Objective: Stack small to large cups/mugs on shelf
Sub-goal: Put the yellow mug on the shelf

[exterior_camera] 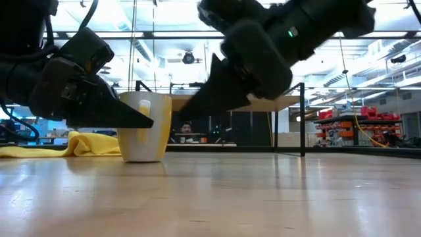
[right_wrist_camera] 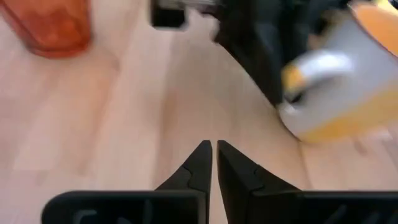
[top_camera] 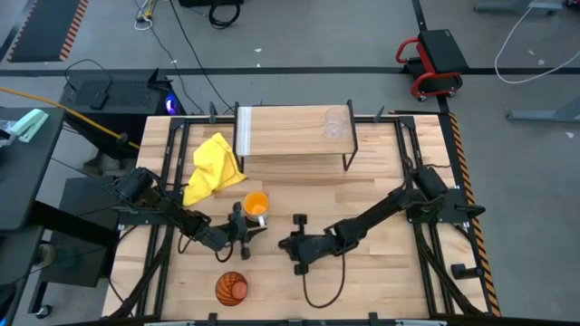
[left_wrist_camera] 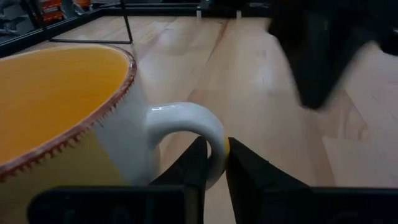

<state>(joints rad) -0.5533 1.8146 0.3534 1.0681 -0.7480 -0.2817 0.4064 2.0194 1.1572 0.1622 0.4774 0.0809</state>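
- Clamped on the white handle of the orange mug, the left gripper holds it mid-table, in front of the shelf.
- Pinched together on nothing, the right gripper sits just beside the mug.
- Clear cup stands on the shelf's right end.
- Ribbed tumbler stands near the table's front edge.
- Yellow cloth lies by the shelf's left end.
- No readable writing shows.
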